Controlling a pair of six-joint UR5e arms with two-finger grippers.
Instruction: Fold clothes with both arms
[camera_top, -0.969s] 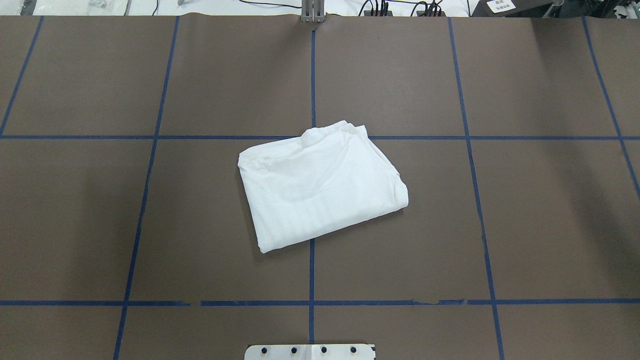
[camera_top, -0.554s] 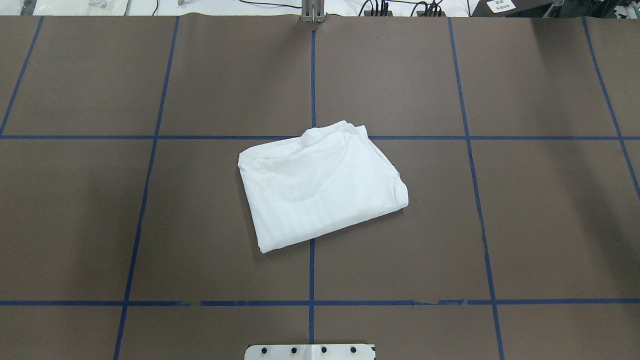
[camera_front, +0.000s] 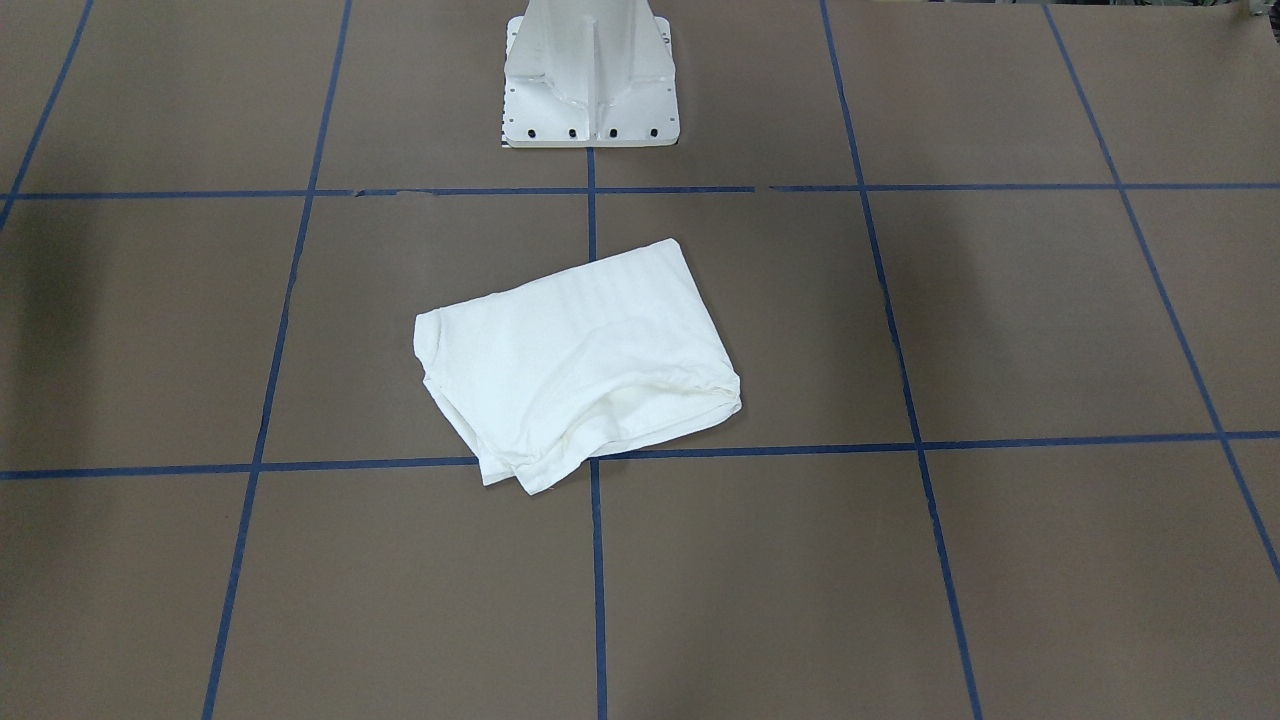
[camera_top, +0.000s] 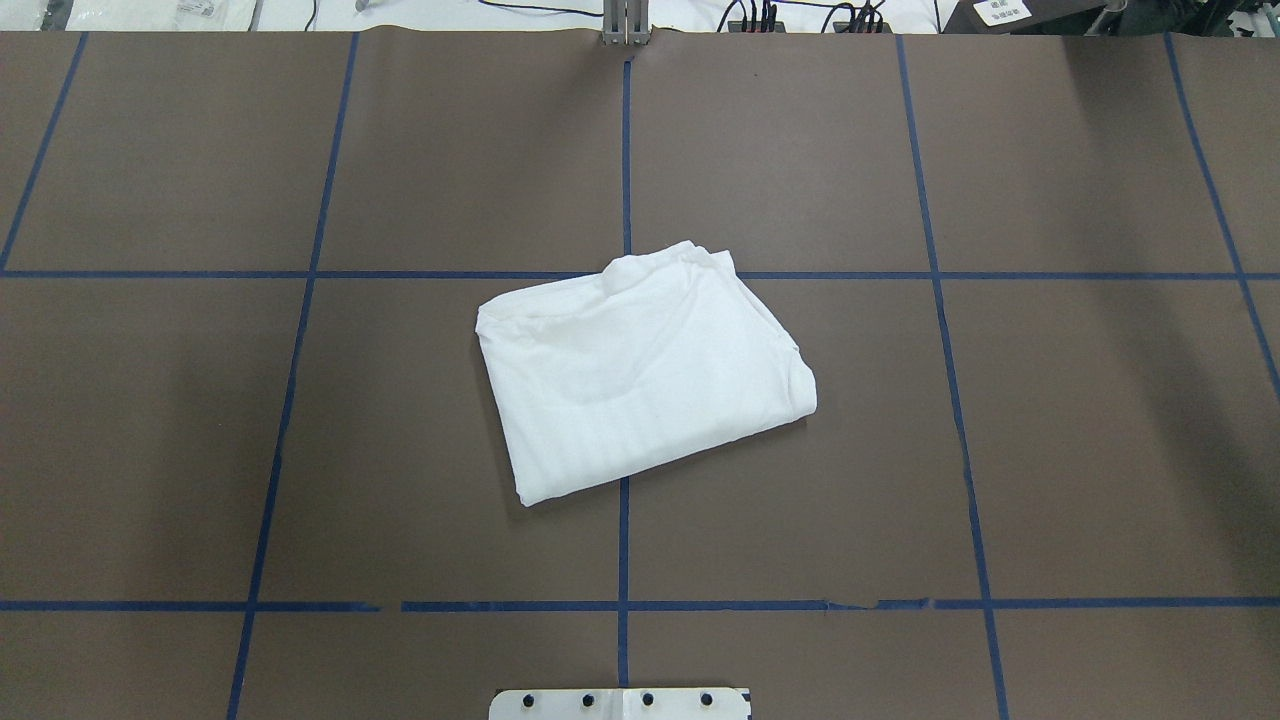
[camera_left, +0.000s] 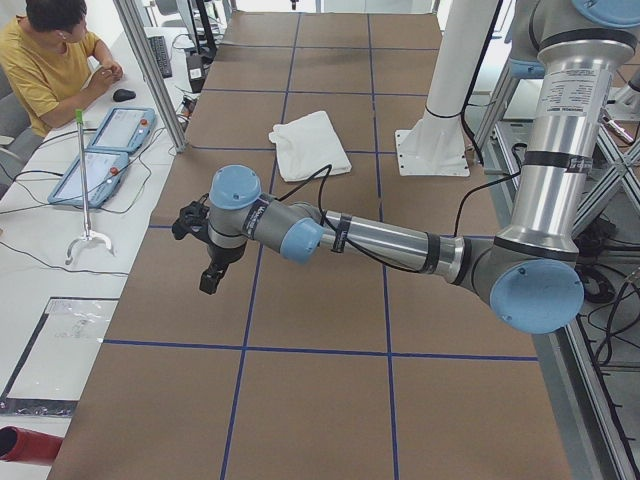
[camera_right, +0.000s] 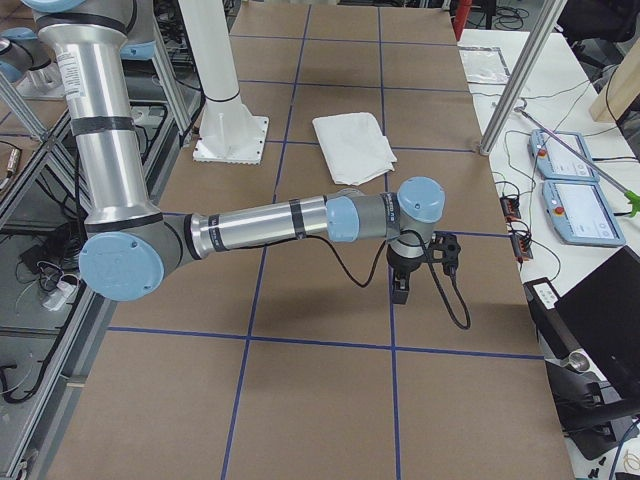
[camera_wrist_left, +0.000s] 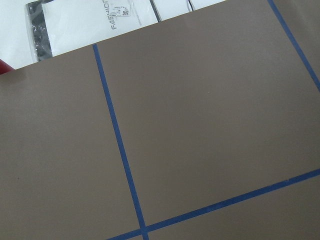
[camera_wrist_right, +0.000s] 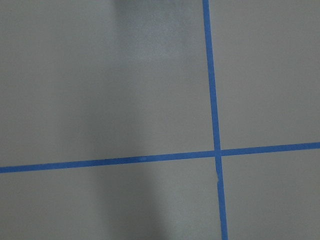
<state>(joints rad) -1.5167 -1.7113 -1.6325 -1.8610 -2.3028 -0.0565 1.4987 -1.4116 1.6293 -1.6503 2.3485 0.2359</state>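
Shirt (camera_top: 640, 375) lies folded on table (camera_top: 300, 450); I see left gripper (camera_left: 208, 284) and right gripper (camera_right: 400, 292) hovering well apart from it; both claws are wide open.

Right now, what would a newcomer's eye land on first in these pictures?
A folded white shirt lies in the middle of the brown table, across the blue tape lines. The left arm and the right arm stretch toward opposite ends of the table, far from the shirt. The left claw and the right claw hang above the surface.
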